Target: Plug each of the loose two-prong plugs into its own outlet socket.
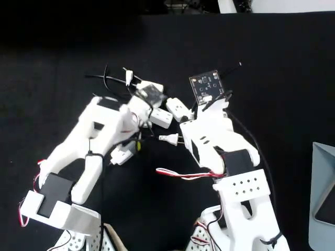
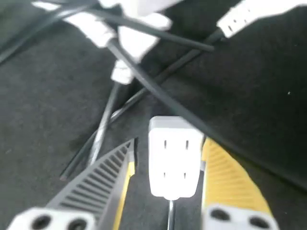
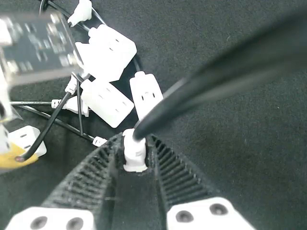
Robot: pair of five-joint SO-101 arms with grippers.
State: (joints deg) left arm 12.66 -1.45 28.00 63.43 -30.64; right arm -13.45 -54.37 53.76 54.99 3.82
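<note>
The left arm slants from the near left corner of the black desk up toward the middle. The left hand sits around a white socket; it is not clenched on it. This socket's long axis runs along the hand, its two pairs of slots face the wrist camera, and a thin cord leaves its end nearest the wrist.

Beyond the left wrist lies one small loose plug, its long axis running away from the arms; other small white ends among the black cords are too small to count.

Between the two arms three more sockets lie in a cluster, slots up — a broad socket, a middle socket and a narrow socket. That makes four sockets counted.

The right arm rises from the near edge and leans left. The right hand is clenched on a white plug just short of the narrow socket. In the high view this plug lies left to right, sticking out toward the left arm — its cord end points away from the hand, and its prongs are visible.
</note>
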